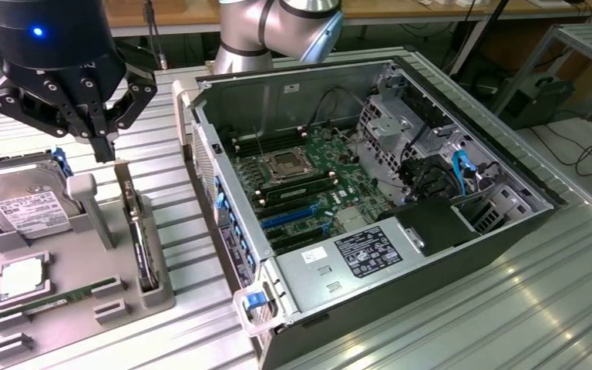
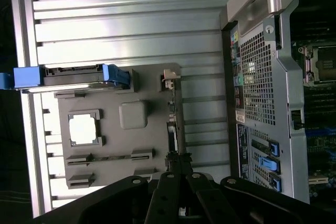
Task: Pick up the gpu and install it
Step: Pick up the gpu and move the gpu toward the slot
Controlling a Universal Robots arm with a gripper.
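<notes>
The gpu stands on edge in a slot of the grey holder tray, at the exterior view's left of the open computer case. The gripper hangs close above one end of the card, its fingers clenched together.

Table ribbed shiny metal; parts holder matt grey plastic; computer case dull bare metal; claw matt black.

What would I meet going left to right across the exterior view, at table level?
Hard drive → gpu standing on edge → case wall → motherboard → blue cables.
</notes>
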